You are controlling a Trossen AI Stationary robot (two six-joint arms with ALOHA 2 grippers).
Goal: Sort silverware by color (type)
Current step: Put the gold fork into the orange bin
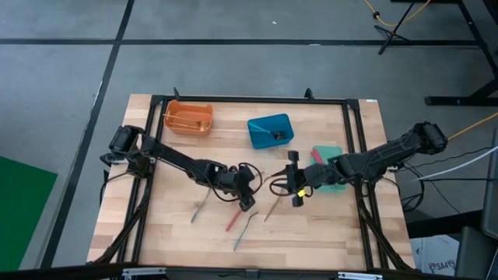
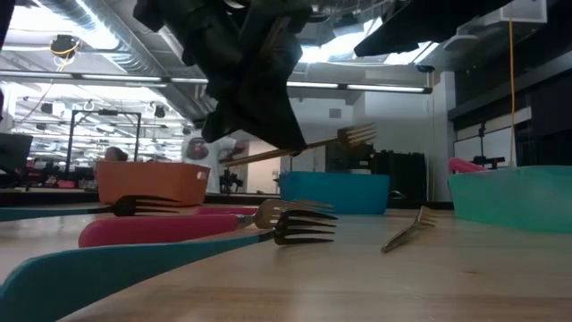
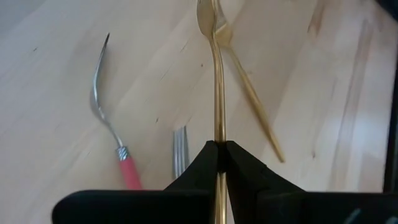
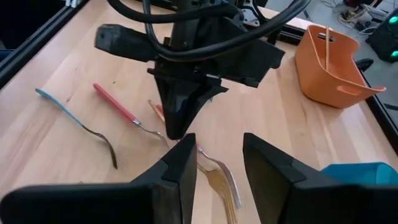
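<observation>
My left gripper (image 1: pixel 246 201) is at the table's middle, shut on a gold fork (image 3: pixel 217 81) that is held off the wood. My right gripper (image 1: pixel 296 192) hangs open just to the right of it, its fingers (image 4: pixel 180 171) above a second gold fork (image 3: pixel 252 93) that lies flat on the table. Also on the wood are a red-handled fork (image 4: pixel 121 109) and a blue-handled fork (image 4: pixel 68 115). The orange bin (image 1: pixel 189 118) holds gold pieces. My left gripper pinches the gold fork's handle (image 3: pixel 218 134) between its two fingertips, coming from above at a slant. The fork sticks out ahead of the fingers, lifted clear of the table, nearly level with its tines (image 2: pixel 357 136) slightly raised.
A blue bin (image 1: pixel 270 130) stands at the far middle. A green bin (image 1: pixel 331 167) with a pink item lies under the right arm. A black frame (image 1: pixel 350 124) edges the table. Bare wood lies along the near edge.
</observation>
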